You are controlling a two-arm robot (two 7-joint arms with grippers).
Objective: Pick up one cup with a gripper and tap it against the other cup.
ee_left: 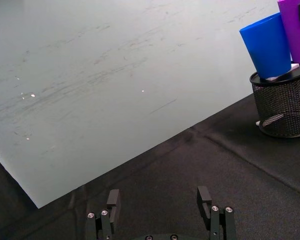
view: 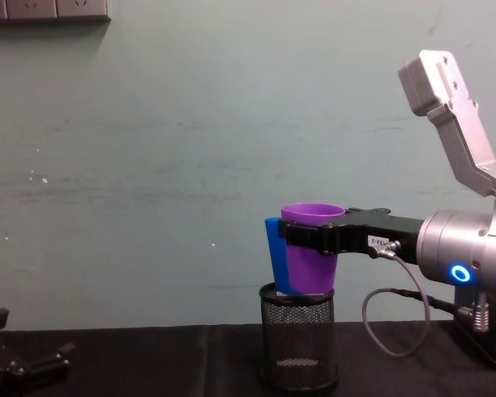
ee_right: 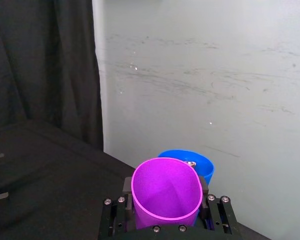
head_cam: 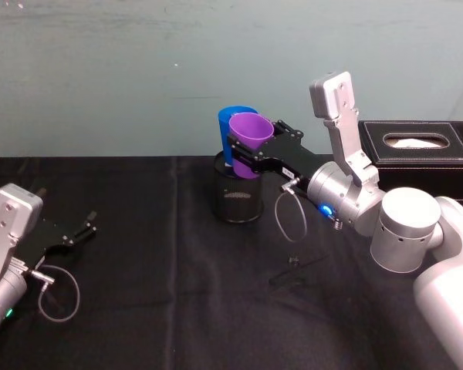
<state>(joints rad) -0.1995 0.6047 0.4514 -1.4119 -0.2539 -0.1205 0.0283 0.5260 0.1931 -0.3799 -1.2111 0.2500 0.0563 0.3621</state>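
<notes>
even soft light, sharp focus

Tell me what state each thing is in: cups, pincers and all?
purple cup: lifted, upright, gripped above the mesh holder, close by the blue cup; contact unclear.
blue cup: standing on the mesh holder, ungripped.
mesh holder: upright on the table.
right pincer: shut on the purple cup.
left pincer: open, empty, low at the left.
tissue box: a tissue showing at its slot.
</notes>
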